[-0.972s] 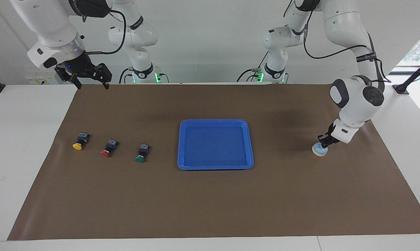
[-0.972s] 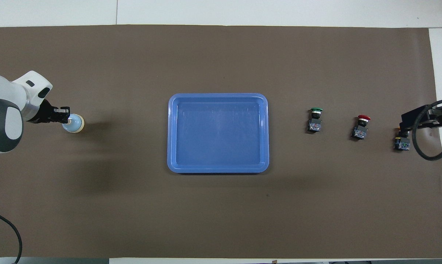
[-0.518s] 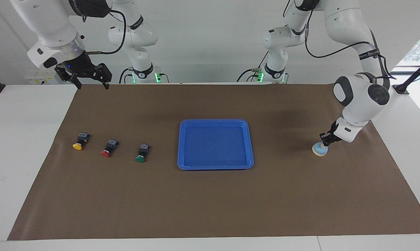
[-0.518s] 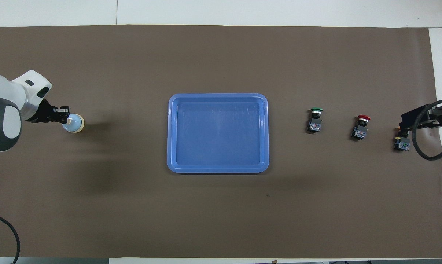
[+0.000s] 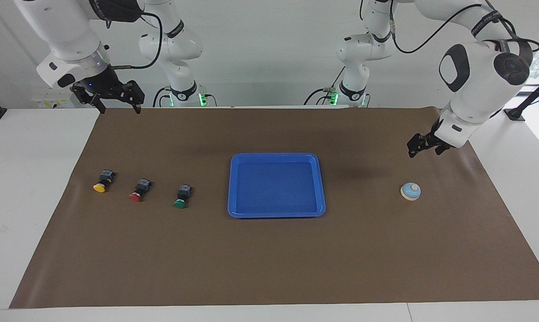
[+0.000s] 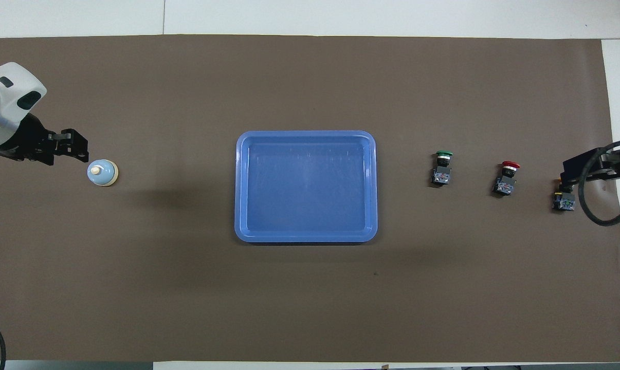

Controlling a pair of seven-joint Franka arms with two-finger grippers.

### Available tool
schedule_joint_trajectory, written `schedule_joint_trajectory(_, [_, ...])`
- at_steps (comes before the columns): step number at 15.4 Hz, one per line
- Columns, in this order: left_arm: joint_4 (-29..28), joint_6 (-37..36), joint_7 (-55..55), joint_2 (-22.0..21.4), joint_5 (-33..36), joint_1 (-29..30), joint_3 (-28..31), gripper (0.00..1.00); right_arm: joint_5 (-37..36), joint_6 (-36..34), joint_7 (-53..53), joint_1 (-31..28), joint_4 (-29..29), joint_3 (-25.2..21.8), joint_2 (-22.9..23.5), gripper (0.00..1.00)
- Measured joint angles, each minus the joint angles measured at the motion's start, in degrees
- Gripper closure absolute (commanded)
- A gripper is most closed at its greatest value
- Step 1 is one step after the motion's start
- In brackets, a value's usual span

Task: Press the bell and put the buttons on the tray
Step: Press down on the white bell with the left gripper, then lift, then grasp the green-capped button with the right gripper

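The light-blue bell [image 5: 410, 191] [image 6: 102, 173] stands alone on the mat at the left arm's end. My left gripper [image 5: 423, 151] [image 6: 78, 147] hangs open in the air above it and slightly aside, holding nothing. The blue tray [image 5: 276, 155] [image 6: 306, 134] lies mid-table with nothing in it. Toward the right arm's end, three buttons lie in a row on their sides: green [image 5: 180, 202] [image 6: 443, 167], red [image 5: 136, 195] [image 6: 506, 178], yellow [image 5: 100, 187] [image 6: 564, 200]. My right gripper [image 5: 120, 109] waits open, high over the middle of the mat's edge at that end; in the overhead view it covers the yellow cap.
A brown mat [image 5: 269, 259] covers most of the white table [image 5: 32, 179]. The right arm's black cable [image 6: 598, 218] loops over the mat's edge beside the yellow button.
My left gripper, shut and pressing down on the bell's knob a second ago, has lifted off it, risen well above it and opened. The right arm has not moved.
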Motion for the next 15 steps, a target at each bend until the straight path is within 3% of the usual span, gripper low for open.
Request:
schedule_joint_trajectory(2, [0.20,-3.34,0.00,-2.63,-0.53,0.01,0.02,0.00,0.06,2.02,-0.09,0.41,-2.24,0.12,-0.76,0.00])
schedule_joint_trajectory(8, [0.22,-6.00,0.00,-5.35,-0.62,0.01,0.02,0.00,0.09,22.20,6.13,5.83,-18.96,0.38,-2.73,0.00])
schedule_joint_trajectory(15, [0.19,-6.00,0.00,-5.35,-0.67,-0.05,0.00,0.00,0.09,45.51,15.69,7.46,-27.08,0.44,9.15,0.00])
